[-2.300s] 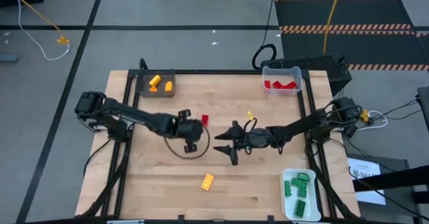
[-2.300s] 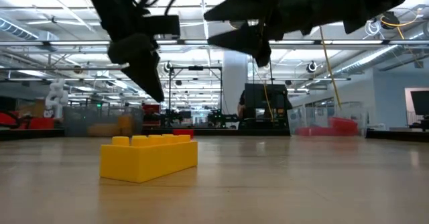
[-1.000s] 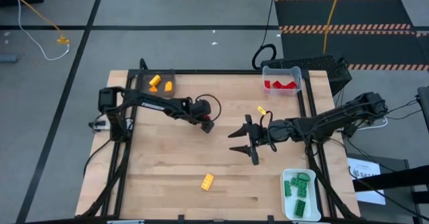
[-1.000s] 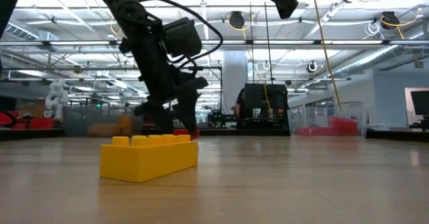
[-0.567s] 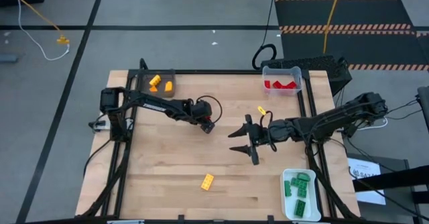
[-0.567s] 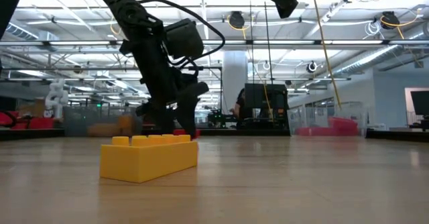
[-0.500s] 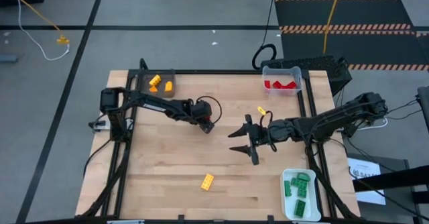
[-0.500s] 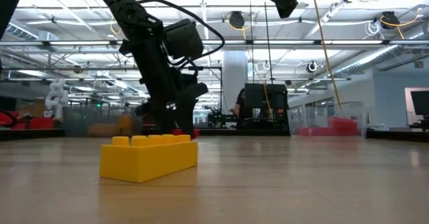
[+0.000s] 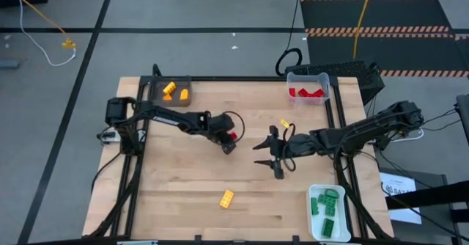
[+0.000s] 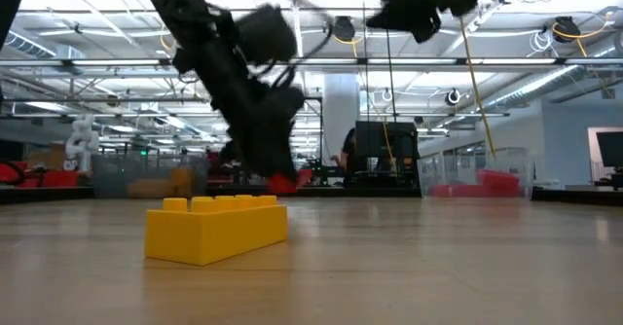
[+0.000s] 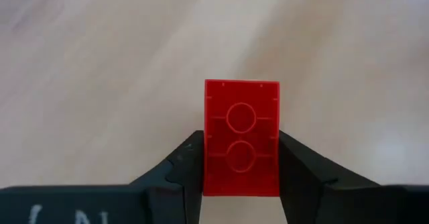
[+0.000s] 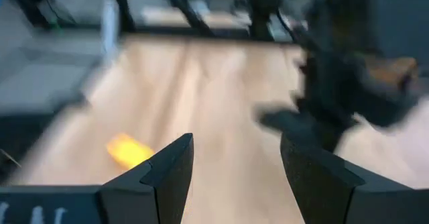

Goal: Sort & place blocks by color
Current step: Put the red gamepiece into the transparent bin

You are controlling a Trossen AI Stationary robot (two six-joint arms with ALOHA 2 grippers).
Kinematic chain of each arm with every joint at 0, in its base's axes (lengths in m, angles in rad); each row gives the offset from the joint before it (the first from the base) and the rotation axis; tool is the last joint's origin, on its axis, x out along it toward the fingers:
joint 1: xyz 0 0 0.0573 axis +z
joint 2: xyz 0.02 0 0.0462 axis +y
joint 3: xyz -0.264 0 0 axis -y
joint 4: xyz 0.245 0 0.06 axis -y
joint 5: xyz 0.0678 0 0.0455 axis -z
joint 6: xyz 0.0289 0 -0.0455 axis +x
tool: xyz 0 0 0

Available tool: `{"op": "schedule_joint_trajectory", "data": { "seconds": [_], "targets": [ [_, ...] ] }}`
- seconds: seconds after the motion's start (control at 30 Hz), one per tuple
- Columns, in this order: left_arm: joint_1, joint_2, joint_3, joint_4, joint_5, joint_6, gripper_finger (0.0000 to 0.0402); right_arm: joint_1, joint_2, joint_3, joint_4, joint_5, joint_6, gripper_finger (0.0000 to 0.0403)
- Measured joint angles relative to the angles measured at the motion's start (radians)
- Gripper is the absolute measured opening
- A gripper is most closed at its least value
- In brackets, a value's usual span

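Overhead, the left claw (image 9: 229, 140) sits mid-tabletop (image 9: 183, 194), clamped on a red brick (image 9: 233, 136). To its right the right claw (image 9: 270, 155) hovers, fingers spread and empty. A yellow brick (image 9: 227, 198) lies loose toward the near edge; orange bricks (image 9: 174, 92) fill the far-left dark tray (image 9: 155, 98), red bricks (image 9: 306, 93) the far-right clear tray (image 9: 308, 77), green bricks (image 9: 327, 207) the near-right white tray (image 9: 315, 223).

Low down, the yellow brick (image 10: 216, 228) stands nearest; the red brick (image 10: 285, 182) hangs above the wood.

From the left wrist, both fingers (image 11: 184, 170) pinch the red brick (image 11: 241, 137), underside showing. The letters "IN" are legible on the claw.
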Motion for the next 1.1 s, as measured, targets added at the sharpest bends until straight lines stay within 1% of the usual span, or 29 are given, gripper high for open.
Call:
{"op": "schedule_joint_trajectory", "data": {
  "seconds": [0.03, 0.1, 0.2, 0.27, 0.4, 0.5, 0.57, 0.7, 0.83, 1.1],
  "targets": [
    [-0.016, -0.009, 0.002, 0.044, 0.005, 0.014, 0.0139, 0.000, 0.000, 0.000, -0.044, 0.016, -0.038, 0.0215],
    [-0.050, -0.038, 0.001, 0.068, 0.013, 0.040, 0.0139, 0.000, 0.001, -0.008, -0.116, 0.038, -0.128, 0.0215],
    [-0.118, -0.070, 0.003, 0.134, 0.012, 0.047, 0.0139, 0.007, 0.005, -0.071, -0.096, 0.031, -0.243, 0.0215],
    [-0.167, -0.083, 0.001, 0.161, 0.013, 0.055, 0.0143, 0.015, 0.013, -0.127, -0.014, 0.008, -0.347, 0.0215],
    [-0.255, -0.084, 0.001, 0.233, 0.014, 0.069, 0.0152, 0.042, 0.041, -0.220, 0.241, 0.005, -0.530, 0.0215],
    [-0.290, -0.085, 0.002, 0.291, 0.018, 0.070, 0.0154, 0.065, 0.062, -0.237, 0.417, 0.006, -0.639, 0.0215],
    [-0.295, -0.085, 0.002, 0.330, 0.046, 0.070, 0.0155, 0.085, 0.078, -0.231, 0.471, 0.003, -0.697, 0.0215],
    [-0.289, -0.085, 0.008, 0.381, 0.147, 0.060, 0.0156, 0.109, 0.132, -0.202, 0.489, -0.001, -0.738, 0.0217],
    [-0.291, -0.085, 0.010, 0.370, 0.158, 0.058, 0.0157, 0.112, 0.187, -0.167, 0.488, -0.024, -0.738, 0.0226],
    [-0.291, -0.085, 0.010, 0.351, 0.174, 0.035, 0.0158, 0.113, 0.279, -0.087, 0.485, -0.025, -0.756, 0.0251]
  ]
}}
